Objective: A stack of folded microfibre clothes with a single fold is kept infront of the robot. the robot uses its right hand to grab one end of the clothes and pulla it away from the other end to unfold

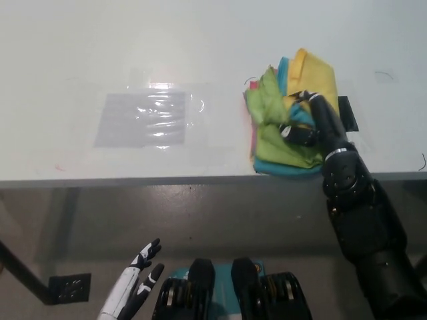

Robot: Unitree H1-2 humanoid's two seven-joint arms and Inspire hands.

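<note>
- Nearest, the white left hand rests low at the lower left, below the table edge, fingers apart and holding nothing; it has no part in this step.
- The black right hand reaches over the table's near edge onto the stack of cloths, which lies on the right side of the tabletop, close to that edge.
- Its fingers are curled into the folds where green, teal and yellow layers meet, apparently clenched on cloth; how many layers they pinch I cannot tell.
- To do the step well, I judge the grasp should take only the top cloth's free end, not the whole bundle.
- The pull should run low and flat, away from the fold line, so the layer opens rather than dragging the stack off the edge.
- Farther left, a clear plastic sheet lies flat, well apart from the stack.
</note>
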